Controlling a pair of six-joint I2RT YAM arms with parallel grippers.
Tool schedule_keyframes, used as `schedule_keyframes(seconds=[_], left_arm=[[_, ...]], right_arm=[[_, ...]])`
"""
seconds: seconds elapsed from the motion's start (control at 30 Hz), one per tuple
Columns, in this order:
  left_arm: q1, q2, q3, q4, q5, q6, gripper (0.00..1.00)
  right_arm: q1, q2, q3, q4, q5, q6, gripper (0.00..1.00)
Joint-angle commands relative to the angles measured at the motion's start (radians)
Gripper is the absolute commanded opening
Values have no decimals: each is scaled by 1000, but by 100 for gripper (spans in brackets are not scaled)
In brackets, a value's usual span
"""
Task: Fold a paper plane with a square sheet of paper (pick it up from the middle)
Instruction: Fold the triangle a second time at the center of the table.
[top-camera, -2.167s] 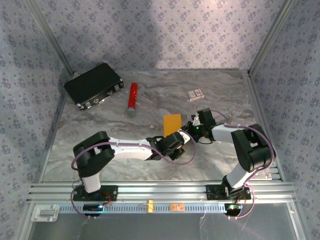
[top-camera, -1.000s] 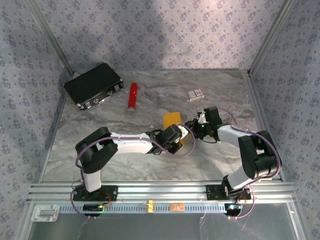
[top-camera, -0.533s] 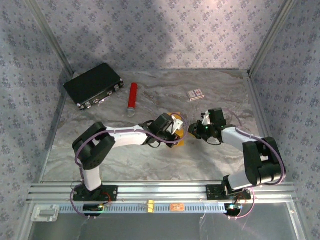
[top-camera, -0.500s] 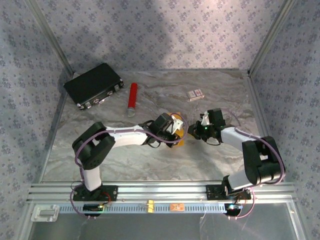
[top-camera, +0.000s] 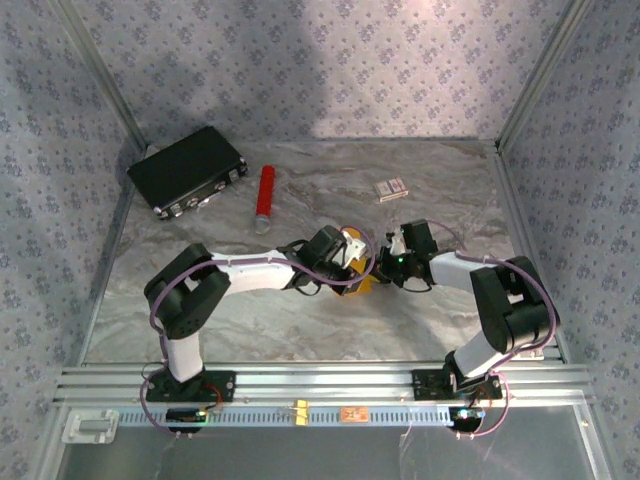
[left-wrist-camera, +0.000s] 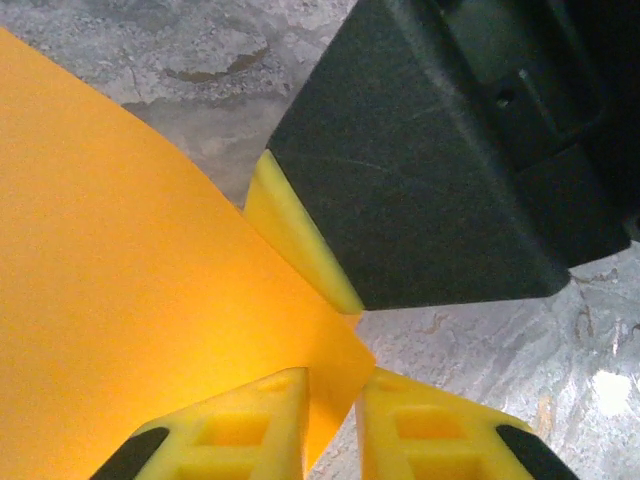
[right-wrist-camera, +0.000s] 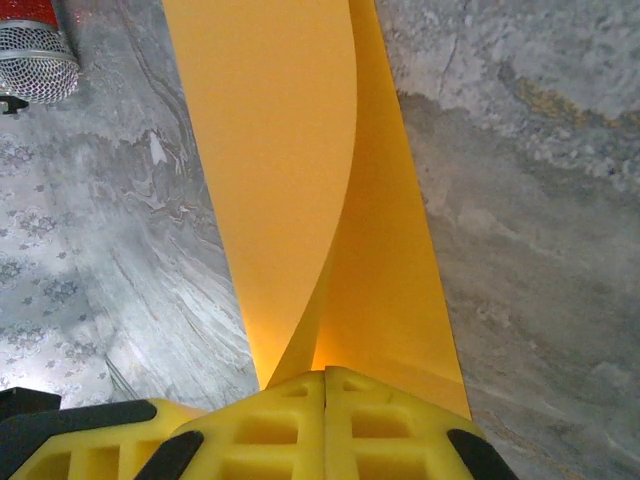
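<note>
The right gripper (right-wrist-camera: 326, 385) has its yellow fingers pressed tight together, pinching the near edge of the square sheet of paper (right-wrist-camera: 290, 150). In its wrist view the orange-yellow sheet runs from the fingertips toward 12 o'clock in two layers. One is a flatter strip on the 1 o'clock side. The other is a flap on the 11 o'clock side that curls up and over it, and the two meet at the pinch.

The left gripper (left-wrist-camera: 333, 410) has its fingers a narrow way apart, with a corner of the sheet lying in the gap, which looks wider than the thin paper. In that wrist view the sheet fills the 9 o'clock side. The right gripper's black body sits at 1 o'clock, one yellow finger laid against the paper's edge.

From above, the two grippers meet nose to nose near the middle of the marbled table (top-camera: 450, 200). The left comes in from 9 o'clock and the right from 3 o'clock, with the sheet showing between and under them. Both arms reach low across the surface.

From the sheet, a red cylinder (top-camera: 265, 193) lies near at 10 o'clock, its silver end toward the paper. A black case (top-camera: 188, 168) sits farther out the same way, and a small white-and-red box (top-camera: 391, 188) lies at 1 o'clock. All three are apart from the paper.
</note>
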Motion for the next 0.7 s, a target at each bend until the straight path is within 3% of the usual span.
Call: schedule_keyframes(seconds=[0.0,0.27,0.67], left_arm=[[4,-10,45,-35,-32,26,22],[4,4,62,-33,-57,28,26],[4,23,78,-59,-63,46,23]], right_arm=[[3,11,20,6,-16,11,6],[3,11,20,3,-15,8,7],[3,6,15,0,-14,6,7]])
